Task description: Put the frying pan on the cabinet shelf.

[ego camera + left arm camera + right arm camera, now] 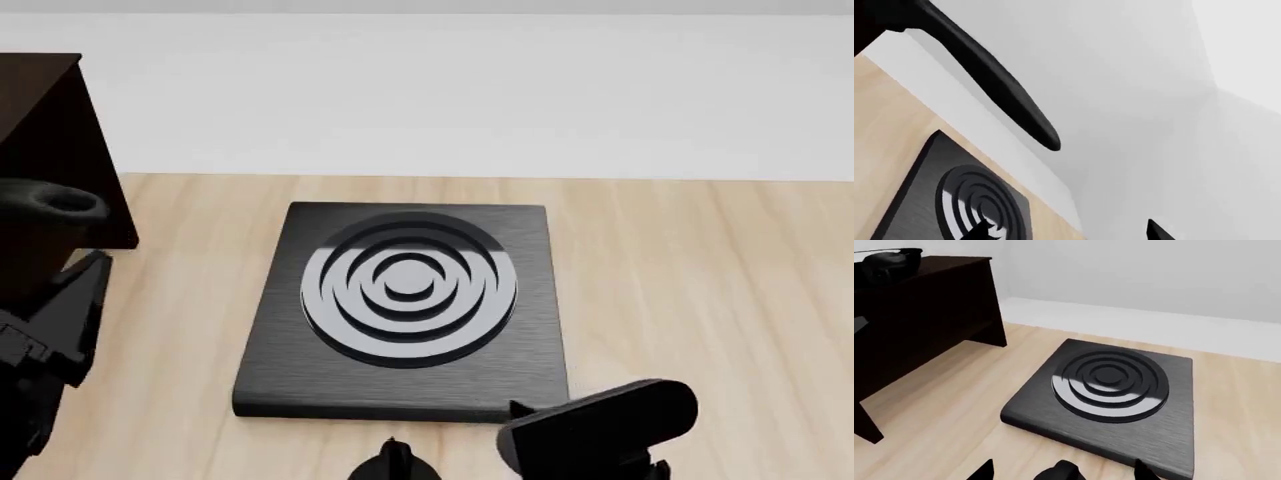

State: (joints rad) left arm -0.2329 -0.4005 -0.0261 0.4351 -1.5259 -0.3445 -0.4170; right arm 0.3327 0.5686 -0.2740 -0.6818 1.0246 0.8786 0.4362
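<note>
The frying pan is on top of the cabinet. A black tapered bar crosses the left wrist view close to the camera; it is the pan's handle. The dark brown cabinet stands left of the burner plate and shows at the head view's far left. My left gripper has its fingertips wide apart with nothing between them. My right gripper hangs low in front of the burner plate, jaws wide apart; a dark rounded shape sits between them at the frame edge.
The square black burner plate with concentric rings lies mid-table on the pale wood top; it also shows in both wrist views. A white wall runs behind. My left arm is beside the cabinet.
</note>
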